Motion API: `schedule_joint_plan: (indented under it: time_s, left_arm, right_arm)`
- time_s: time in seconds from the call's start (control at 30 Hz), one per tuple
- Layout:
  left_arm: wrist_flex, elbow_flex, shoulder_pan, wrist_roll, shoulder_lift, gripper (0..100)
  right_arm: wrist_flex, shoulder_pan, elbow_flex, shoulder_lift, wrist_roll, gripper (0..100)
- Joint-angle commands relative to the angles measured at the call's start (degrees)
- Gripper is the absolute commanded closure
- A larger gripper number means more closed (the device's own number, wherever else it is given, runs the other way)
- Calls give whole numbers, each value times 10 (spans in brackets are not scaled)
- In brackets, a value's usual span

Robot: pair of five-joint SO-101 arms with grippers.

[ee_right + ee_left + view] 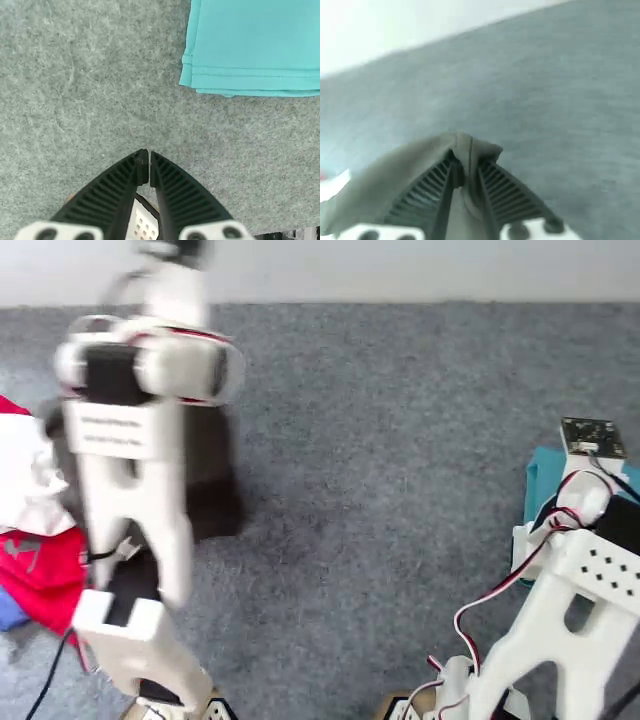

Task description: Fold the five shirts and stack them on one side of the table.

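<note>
My left gripper (465, 167) is shut on a fold of a dark grey shirt (395, 175), which drapes over both fingers and is held above the grey table. From above, that dark shirt (212, 475) hangs under the raised left arm (130, 440). Well above the table, my right gripper (149, 165) is shut with nothing in it. Just beyond it lies a folded teal shirt (255, 45); from above the teal shirt (545, 485) lies at the right edge, partly hidden by the right arm (580, 560).
A loose pile lies at the table's left edge: a red shirt (40, 575), a white shirt (25, 475) and a bit of blue cloth (8, 612). Grey felt (400, 440) covers the table between the arms. A pale wall runs behind.
</note>
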Motion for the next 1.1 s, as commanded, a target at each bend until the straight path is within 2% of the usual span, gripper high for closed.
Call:
schedule_joint_plan:
  time_s: [0.0, 0.23, 0.4, 0.6, 0.77, 0.87, 1.07]
  left_arm:
    - [-49, 6, 120, 22, -18, 988]
    - [-192, 22, 252, 21, 79, 988]
    - [-229, -34, 299, 21, 149, 968]
    - [-162, -138, 309, 25, 169, 814]
    - [-57, -218, 291, 25, 169, 800]
    - [11, -250, 269, 21, 169, 800]
    - [13, -240, 173, 21, 138, 804]
  right_arm:
    - [23, -5, -18, -16, -3, 990]
    - [23, -5, -18, -15, -3, 990]
    - [23, -4, -18, -11, -4, 990]
    - [23, -5, -18, -11, -5, 990]
    - [22, -21, -18, -10, -3, 982]
    - [22, -65, -18, -10, -2, 973]
    - [22, -232, -18, -1, -2, 966]
